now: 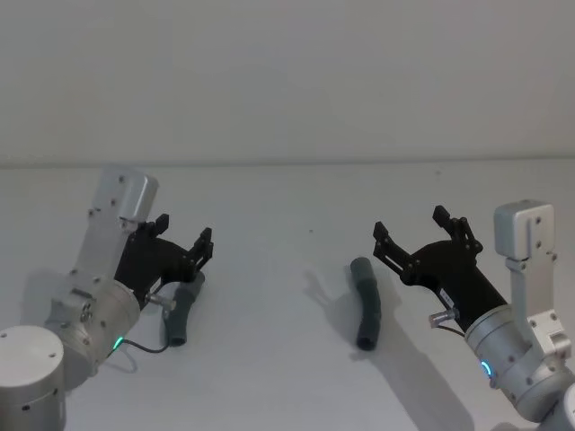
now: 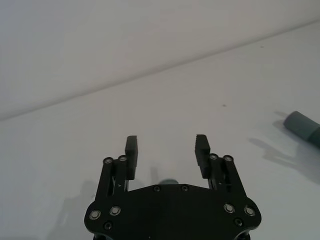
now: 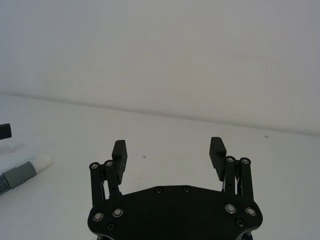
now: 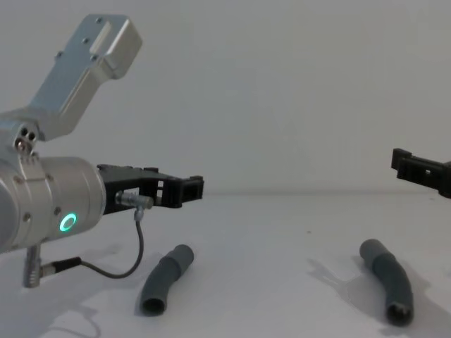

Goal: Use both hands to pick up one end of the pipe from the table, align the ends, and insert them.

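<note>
- Tabletop [image 1: 287,386]: plain white, flat; both pipe pieces lie on it, well apart.
- Left gripper [image 1: 184,230]: hovers over the left piece with its fingers [image 2: 131,146] spread and nothing between them. Its body hides that piece's far end in the head view.
- Right gripper [image 1: 410,223]: hovers just right of the right piece and clear of it, its fingers [image 3: 119,149] parted and empty. The chest view's right edge cuts it off.
- Right pipe [image 1: 367,301]: curved and lying flat, with its long axis near to far. The far end leans toward the robot's left, and a dark round mouth faces the robot [image 4: 399,315].
- Left pipe [image 4: 165,278]: lying flat, near to far, with its far end angled rightward and an open mouth at its near end.
- Cuff with white tip [image 3: 30,167]: cut off at the right wrist view's edge. I cannot tell for certain which piece it belongs to.
</note>
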`<action>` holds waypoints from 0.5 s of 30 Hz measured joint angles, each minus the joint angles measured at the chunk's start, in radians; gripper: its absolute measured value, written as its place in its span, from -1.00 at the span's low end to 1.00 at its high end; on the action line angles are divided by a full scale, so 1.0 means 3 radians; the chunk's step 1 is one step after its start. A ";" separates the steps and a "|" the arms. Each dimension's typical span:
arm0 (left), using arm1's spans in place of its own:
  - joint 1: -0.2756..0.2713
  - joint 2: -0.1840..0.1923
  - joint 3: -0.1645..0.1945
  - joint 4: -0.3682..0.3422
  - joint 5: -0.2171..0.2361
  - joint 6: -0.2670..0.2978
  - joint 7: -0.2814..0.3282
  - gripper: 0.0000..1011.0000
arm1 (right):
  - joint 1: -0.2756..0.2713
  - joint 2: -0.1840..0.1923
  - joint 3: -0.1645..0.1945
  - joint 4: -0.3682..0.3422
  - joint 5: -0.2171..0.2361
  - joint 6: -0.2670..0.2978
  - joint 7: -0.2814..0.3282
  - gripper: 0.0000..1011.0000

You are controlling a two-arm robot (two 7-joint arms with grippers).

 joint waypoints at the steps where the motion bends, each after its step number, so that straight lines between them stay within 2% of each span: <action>1: 0.0012 -0.0002 0.0000 -0.0057 -0.0006 0.0082 0.0010 0.28 | 0.0000 0.0000 0.0000 0.0000 0.0000 0.0000 0.0000 0.98; 2: 0.0016 -0.0002 -0.0001 -0.0077 -0.0008 0.0110 0.0014 0.32 | 0.0000 0.0000 0.0000 0.0000 0.0000 0.0000 0.0000 0.98; 3: 0.0027 -0.0003 -0.0001 -0.0126 -0.0013 0.0186 0.0023 0.45 | 0.0000 0.0000 0.0000 0.0000 0.0000 0.0000 0.0000 0.98; 6: 0.0052 -0.0005 -0.0003 -0.0226 -0.0026 0.0326 0.0044 0.55 | 0.0000 0.0000 0.0000 0.0000 0.0000 0.0000 0.0000 0.98; 7: 0.0058 -0.0006 -0.0004 -0.0249 -0.0030 0.0363 0.0048 0.66 | 0.0000 0.0000 0.0000 0.0000 0.0000 0.0000 0.0000 0.98; 13: 0.0130 -0.0027 -0.0015 -0.0423 -0.0062 0.0665 0.0103 0.98 | 0.0000 0.0000 0.0000 0.0000 0.0000 0.0000 0.0000 0.98; 15: 0.0163 -0.0041 -0.0020 -0.0471 -0.0069 0.0764 0.0134 0.98 | 0.0000 0.0000 0.0000 0.0000 0.0000 0.0000 0.0000 0.98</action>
